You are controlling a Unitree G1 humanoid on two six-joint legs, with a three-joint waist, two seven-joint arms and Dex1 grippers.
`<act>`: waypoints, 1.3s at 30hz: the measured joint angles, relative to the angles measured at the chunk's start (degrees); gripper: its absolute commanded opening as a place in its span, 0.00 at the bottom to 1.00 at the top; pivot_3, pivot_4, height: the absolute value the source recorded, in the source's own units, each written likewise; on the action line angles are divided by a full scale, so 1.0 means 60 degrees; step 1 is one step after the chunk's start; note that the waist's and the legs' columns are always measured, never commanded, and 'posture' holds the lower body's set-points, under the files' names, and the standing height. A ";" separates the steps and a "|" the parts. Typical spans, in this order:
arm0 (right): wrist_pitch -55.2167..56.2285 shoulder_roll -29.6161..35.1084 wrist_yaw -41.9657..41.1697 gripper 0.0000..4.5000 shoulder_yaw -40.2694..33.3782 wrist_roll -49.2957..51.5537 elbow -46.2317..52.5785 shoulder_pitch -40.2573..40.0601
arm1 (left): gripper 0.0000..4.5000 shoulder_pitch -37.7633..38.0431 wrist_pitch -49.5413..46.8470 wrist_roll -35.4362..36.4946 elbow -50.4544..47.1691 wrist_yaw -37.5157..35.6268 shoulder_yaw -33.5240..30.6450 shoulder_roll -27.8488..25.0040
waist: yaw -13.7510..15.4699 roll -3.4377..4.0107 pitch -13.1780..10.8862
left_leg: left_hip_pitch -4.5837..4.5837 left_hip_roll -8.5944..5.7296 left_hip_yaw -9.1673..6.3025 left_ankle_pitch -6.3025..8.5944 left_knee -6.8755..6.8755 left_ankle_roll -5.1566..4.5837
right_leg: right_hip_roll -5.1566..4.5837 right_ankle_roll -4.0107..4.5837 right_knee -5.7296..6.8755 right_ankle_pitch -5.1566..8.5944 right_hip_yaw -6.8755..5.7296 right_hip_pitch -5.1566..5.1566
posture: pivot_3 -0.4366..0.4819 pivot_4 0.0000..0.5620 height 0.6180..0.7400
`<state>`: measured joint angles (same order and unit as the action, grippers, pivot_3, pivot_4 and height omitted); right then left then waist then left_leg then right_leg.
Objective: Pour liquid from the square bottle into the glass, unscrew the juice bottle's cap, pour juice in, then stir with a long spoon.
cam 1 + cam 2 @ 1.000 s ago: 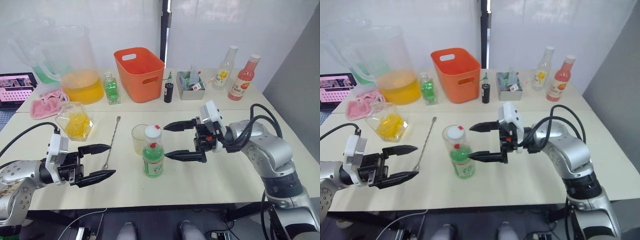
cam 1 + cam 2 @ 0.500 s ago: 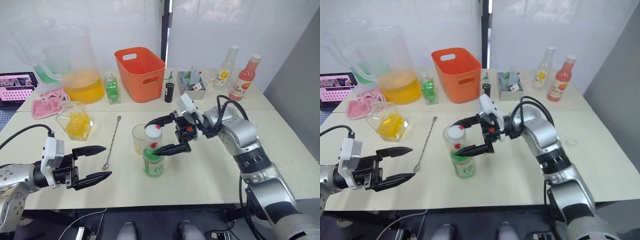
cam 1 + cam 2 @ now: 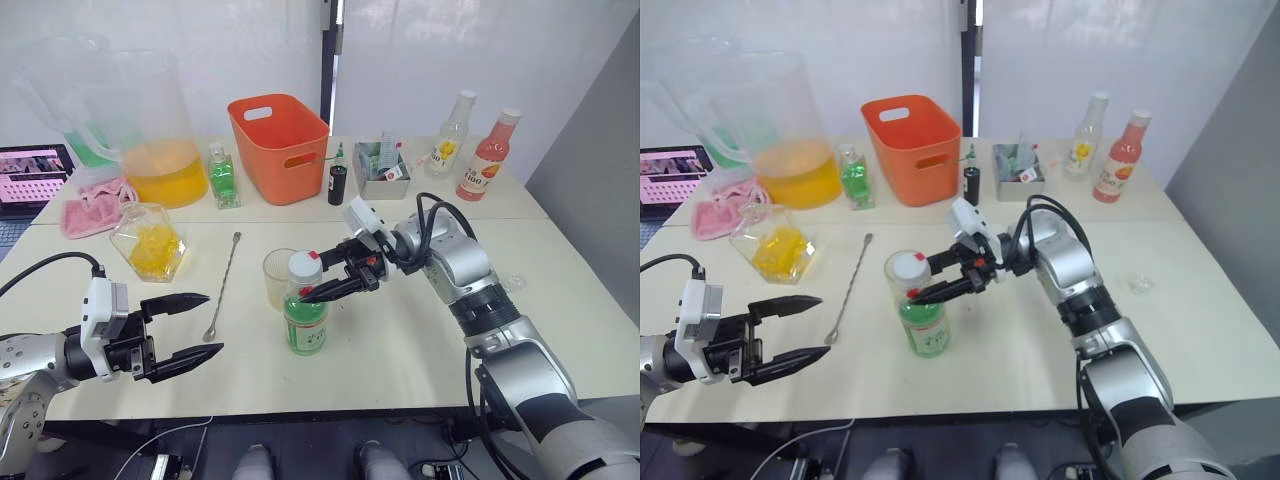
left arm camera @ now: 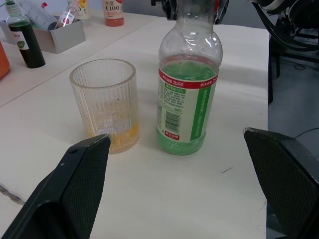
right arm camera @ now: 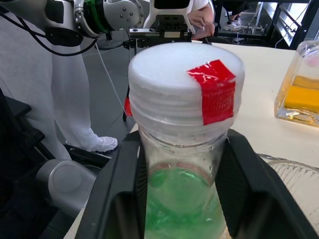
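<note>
Right tool closed in, straddling cap | left tool spread | contact unclear

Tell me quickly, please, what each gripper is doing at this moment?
Left gripper: open, holding nothing, short of the glass.
Right gripper: closing, fingers either side of the juice bottle just under its cap.

Left arm: low at the near left, forearm level, reaching right toward the centre | Left hand: fingers spread wide, holding nothing | Right arm: bent at the elbow, reaching in from the right toward the centre | Right hand: fingers parted, one on each side of a bottle neck.
</note>
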<state>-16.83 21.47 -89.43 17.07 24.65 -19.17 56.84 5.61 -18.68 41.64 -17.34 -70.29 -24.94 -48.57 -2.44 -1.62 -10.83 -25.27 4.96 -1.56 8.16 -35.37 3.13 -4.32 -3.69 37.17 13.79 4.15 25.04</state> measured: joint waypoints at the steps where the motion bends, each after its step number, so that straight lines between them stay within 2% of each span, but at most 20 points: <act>1: 0.0000 -0.0005 -0.0004 0.29 0.0000 0.0000 -0.0004 0.0002 | 1.00 0.0000 0.0000 0.0000 0.0000 0.0000 0.0000 0.0000 | 0.0001 0.0000 0.0000 | 0.0000 0.0000 -0.0001 0.0000 0.0000 0.0000 | 0.0000 0.0000 0.0001 0.0000 0.0000 0.0000 | 0.48 0.27 0.70; 5: -0.0032 -0.0004 0.0000 0.29 -0.0005 0.0012 0.0018 -0.0008 | 1.00 0.0005 0.0016 -0.0002 0.0004 -0.0014 0.0001 0.0005 | -0.0007 0.0000 0.0000 | 0.0001 0.0000 -0.0001 0.0000 0.0000 0.0000 | 0.0001 0.0000 0.0002 0.0000 0.0000 0.0001 | 0.48 0.27 0.70; 10: -0.1308 0.0581 0.0877 0.29 -0.0614 0.0503 0.2103 -0.1314 | 1.00 0.0130 0.0468 -0.0008 0.0376 -0.0493 0.0016 0.0244 | 0.0092 0.0000 0.0000 | -0.0011 -0.0003 0.0001 0.0001 0.0010 0.0002 | -0.0004 0.0012 -0.0002 0.0003 0.0001 0.0008 | 0.48 0.27 0.70; 14: -0.2069 0.0701 0.1552 0.29 -0.0778 0.0632 0.3006 -0.1642 | 1.00 0.0019 0.0608 -0.0009 0.0431 -0.0583 0.0073 0.0265 | 0.0058 0.0000 0.0000 | -0.0006 -0.0001 0.0000 0.0000 0.0010 0.0002 | -0.0001 0.0005 0.0000 0.0005 0.0000 0.0010 | 0.48 0.27 0.70; 18: -0.4129 0.0939 0.4263 0.29 -0.1601 0.1163 0.6144 -0.3344 | 1.00 -0.0922 0.0583 -0.0008 0.0930 -0.0788 0.0709 0.0321 | 0.0240 -0.0002 0.0001 | -0.0010 -0.0003 -0.0003 -0.0001 0.0016 0.0003 | -0.0003 0.0015 0.0002 0.0010 -0.0002 0.0009 | 0.48 0.27 0.70; 22: -0.5421 0.0539 0.6779 0.29 -0.2219 0.1293 0.7719 -0.3834 | 1.00 -0.1383 0.0610 -0.0013 0.1366 -0.1136 0.1118 0.0363 | 0.0210 -0.0002 0.0001 | -0.0007 -0.0002 0.0000 -0.0003 0.0014 0.0005 | -0.0003 0.0007 0.0000 0.0004 0.0000 0.0013 | 0.48 0.27 0.70; 26: -0.6515 0.0366 0.8531 0.29 -0.2653 0.1443 0.9080 -0.4347 | 1.00 -0.1801 0.0629 -0.0166 0.1978 -0.1559 0.1485 0.0365 | 0.0246 -0.0004 0.0002 | -0.0007 -0.0002 -0.0001 -0.0003 0.0014 0.0004 | -0.0003 0.0008 -0.0003 0.0006 0.0000 0.0009 | 0.48 0.27 0.70; 33: -0.7969 -0.0480 1.0818 0.29 -0.3021 0.2098 1.0509 -0.4861 | 1.00 -0.2866 0.0766 -0.0404 0.2991 -0.2260 0.2109 0.0443 | 0.0245 -0.0005 0.0003 | -0.0009 -0.0002 -0.0004 -0.0004 0.0013 0.0002 | -0.0002 0.0007 -0.0002 0.0005 -0.0001 0.0007 | 0.48 0.27 0.70; 39: -0.8359 -0.0712 1.1971 0.29 -0.3034 0.2105 1.1067 -0.5302 | 1.00 -0.3248 0.0839 -0.0574 0.3401 -0.2658 0.2333 0.0487 | 0.0234 -0.0006 0.0004 | -0.0010 -0.0001 -0.0007 -0.0005 0.0013 0.0000 | 0.0000 0.0008 -0.0001 0.0005 0.0000 0.0007 | 0.48 0.27 0.70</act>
<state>-66.99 17.20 -17.61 -1.13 37.28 47.24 25.03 -13.88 -13.65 38.20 3.06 -86.24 -10.94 -45.65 -1.03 -1.66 -10.81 -25.33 4.96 -1.60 8.13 -35.29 3.13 -4.32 -3.64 37.16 13.82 4.15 25.08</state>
